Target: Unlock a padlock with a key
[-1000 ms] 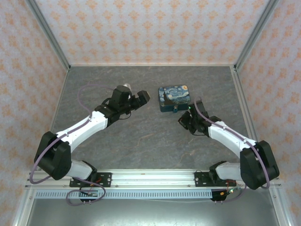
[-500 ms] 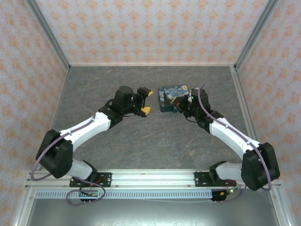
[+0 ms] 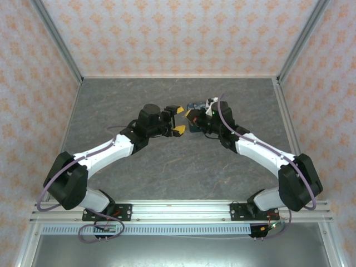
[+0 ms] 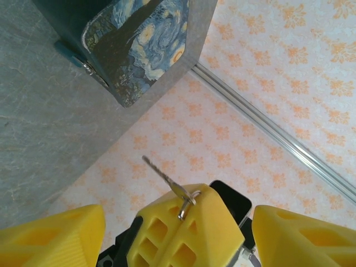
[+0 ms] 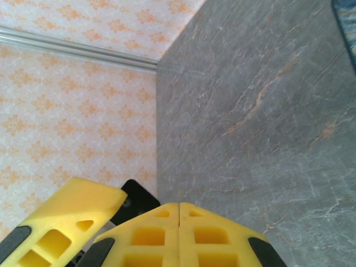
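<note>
1. Padlock [image 4: 68, 52] sits apart from both grippers. Right gripper [image 5: 178, 212]: yellow fingers pressed flat together, clamped on the key [image 4: 160, 171].
2. Key: the thin blade sticks out of the finger seam at a tilt, pointing up-left in the left wrist view, toward the box. A small metal ring [image 4: 186, 203] sits right at the seam. The blade tip is in free air and touches nothing.
3. Left gripper [image 3: 179, 120]: fingers [image 4: 53, 233] spread apart, holding nothing. The right gripper's closed tips sit between them, with a visible gap on each side in the left wrist view.
4. Top view: the two grippers meet nose to nose over the middle of the counter [image 3: 183, 167], at the box's left edge. Both arms reach inward from their bases.
5. Box [image 4: 139, 44]: blue, with a starry-night print on the lid, resting on the grey counter. From above, the right arm covers much of it.
6. Location of the padlock: on the box's front wall. The teal body juts out from the wall, with a thin metal piece [image 4: 90, 69] between body and box. Cannot tell whether the shackle is closed.
7. Surround: orange-patterned walls [image 3: 178, 33] and an aluminium rail [image 4: 267, 128].
</note>
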`<action>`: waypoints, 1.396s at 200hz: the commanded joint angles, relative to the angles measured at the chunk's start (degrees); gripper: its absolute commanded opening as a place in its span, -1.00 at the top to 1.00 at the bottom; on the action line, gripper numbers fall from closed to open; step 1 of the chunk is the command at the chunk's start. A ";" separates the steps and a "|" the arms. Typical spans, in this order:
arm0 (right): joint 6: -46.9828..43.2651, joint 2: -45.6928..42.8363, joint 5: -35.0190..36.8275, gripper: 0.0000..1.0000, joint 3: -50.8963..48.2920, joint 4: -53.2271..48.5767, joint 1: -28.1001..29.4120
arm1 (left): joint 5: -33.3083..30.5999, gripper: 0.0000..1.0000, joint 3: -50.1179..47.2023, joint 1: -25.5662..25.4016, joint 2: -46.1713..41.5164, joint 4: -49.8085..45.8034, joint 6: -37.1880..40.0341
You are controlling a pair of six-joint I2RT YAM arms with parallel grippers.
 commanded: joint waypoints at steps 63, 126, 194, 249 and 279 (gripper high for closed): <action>1.13 -1.41 -3.36 1.00 0.60 3.41 1.10 | -2.15 -0.29 -2.38 -0.72 -0.40 5.01 -7.52; 0.19 -3.61 -5.21 1.00 -0.67 2.70 1.20 | -2.51 -0.16 -2.89 -0.69 0.43 6.91 -8.57; -0.01 -4.72 -5.87 1.00 -1.74 2.19 1.19 | -2.96 0.07 -3.33 -0.78 0.16 6.82 -8.58; -0.09 -4.13 -6.63 1.00 -1.61 2.11 1.26 | -2.77 0.08 -3.05 -0.76 0.16 6.82 -8.60; -0.10 -4.30 -6.93 1.00 -1.84 2.10 1.19 | -2.82 0.20 -3.24 -0.70 0.12 6.81 -8.60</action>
